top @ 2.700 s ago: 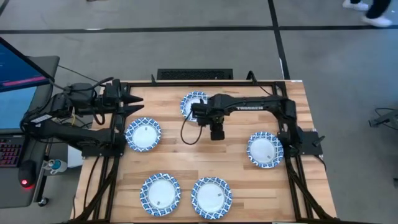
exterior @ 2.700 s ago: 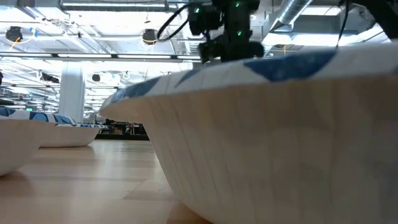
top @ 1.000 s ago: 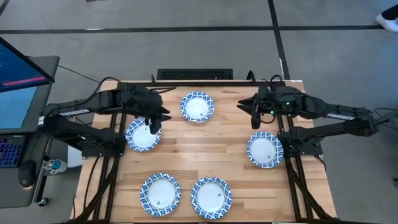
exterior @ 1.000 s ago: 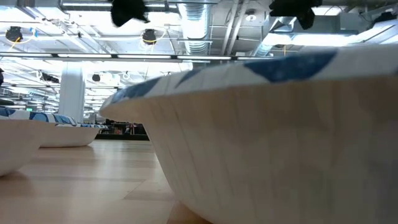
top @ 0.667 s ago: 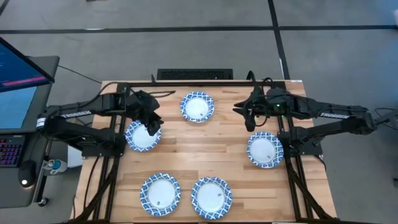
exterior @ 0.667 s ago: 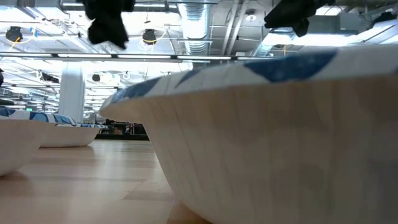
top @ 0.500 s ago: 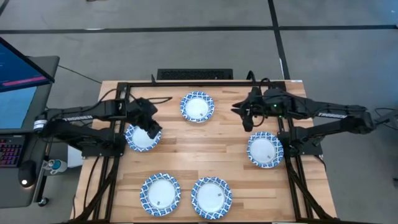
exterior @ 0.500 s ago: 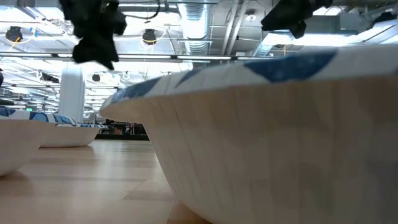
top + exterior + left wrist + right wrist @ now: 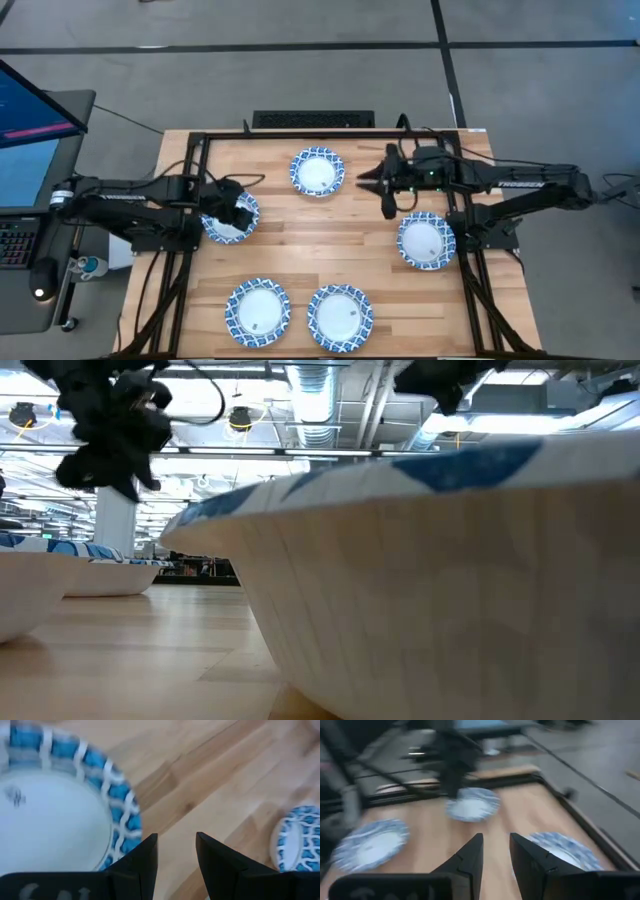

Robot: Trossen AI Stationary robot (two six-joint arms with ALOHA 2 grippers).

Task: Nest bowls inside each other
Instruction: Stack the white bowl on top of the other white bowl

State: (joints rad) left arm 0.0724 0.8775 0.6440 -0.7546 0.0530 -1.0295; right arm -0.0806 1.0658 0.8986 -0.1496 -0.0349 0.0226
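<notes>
Several blue-rimmed white bowls rest flat on their bases, apart from one another, on the wooden table. The left bowl (image 9: pixel 226 222) lies under my left gripper (image 9: pixel 241 211), which hovers open over its right rim (image 9: pixel 125 827); the low view shows this gripper (image 9: pixel 108 435) well above the table. The far bowl (image 9: pixel 317 171) and the right bowl (image 9: pixel 426 241) flank my right gripper (image 9: pixel 384 186), which is open and in the air between them. Two more bowls (image 9: pixel 257 310) (image 9: pixel 340 317) sit by the near edge.
A black frame rail (image 9: pixel 320 134) runs along the table's far edge and down both sides. Bare wood (image 9: pixel 320 235) spreads across the table's middle. One bowl (image 9: pixel 450 560) stands right in front of the low camera and hides most of the table.
My left gripper has come down and moved toward the table's near side, ending over the left bowl's right rim. My right gripper has moved slightly toward the table's right, into the space between the far and right bowls. No bowl has moved.
</notes>
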